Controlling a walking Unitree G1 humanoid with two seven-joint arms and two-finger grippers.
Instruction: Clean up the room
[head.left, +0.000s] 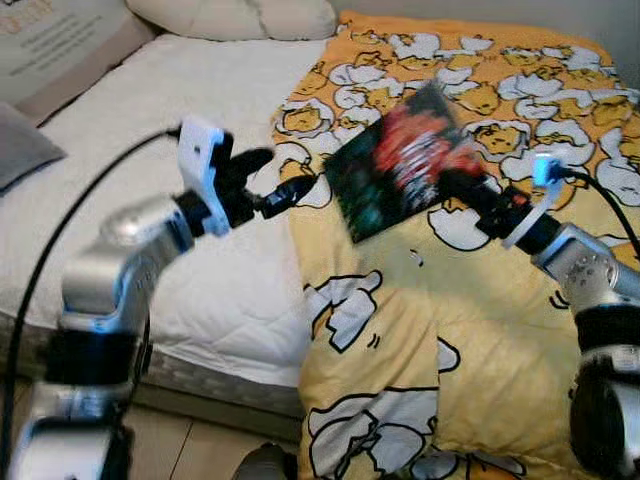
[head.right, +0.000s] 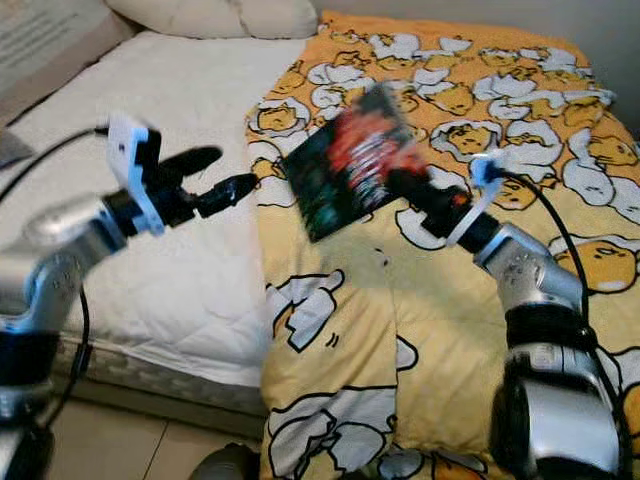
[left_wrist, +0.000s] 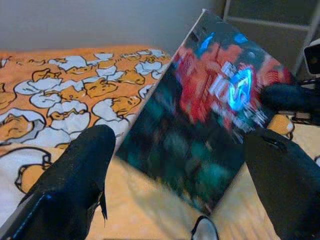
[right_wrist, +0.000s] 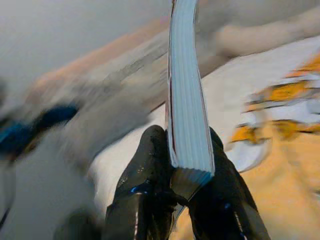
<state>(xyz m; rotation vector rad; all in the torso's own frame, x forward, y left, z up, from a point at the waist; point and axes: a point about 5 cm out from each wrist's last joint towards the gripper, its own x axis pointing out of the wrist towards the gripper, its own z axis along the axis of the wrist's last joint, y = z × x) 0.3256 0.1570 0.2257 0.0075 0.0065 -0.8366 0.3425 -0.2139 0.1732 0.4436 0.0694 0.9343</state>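
Bedroom scene: I'm looking down on a bed (head.left: 200, 250) with a white mattress on my left side and a yellow duvet (head.left: 480, 330) printed with cartoon figures on my right.

My right tool (head.right: 405, 185) is clamped on a book (head.right: 350, 165), its two black fingers (right_wrist: 145, 180) pinching the lower corner. From the right wrist view I see the page block edge-on, standing up between the fingers. I hold the book in the air above the duvet, tilted, with its dark red-and-green cover facing my head camera; the cover is blurred, so I can't read it.

My left tool (head.left: 268, 182) hangs over the edge of the mattress just beside the book's near corner, not touching it. Its fingers (left_wrist: 75, 170) are spread wide, and through the left wrist view the book's cover sits in the gap between them, further out. A black cable (head.left: 60, 240) runs from that wrist back along my left arm.

Beyond the tools, pale pillows (head.left: 240, 15) lie at the head of the bed, and a grey cushion (head.left: 20, 145) rests on the mattress at the far left. Below the bed edge I see a strip of light tiled floor (head.left: 200, 450).
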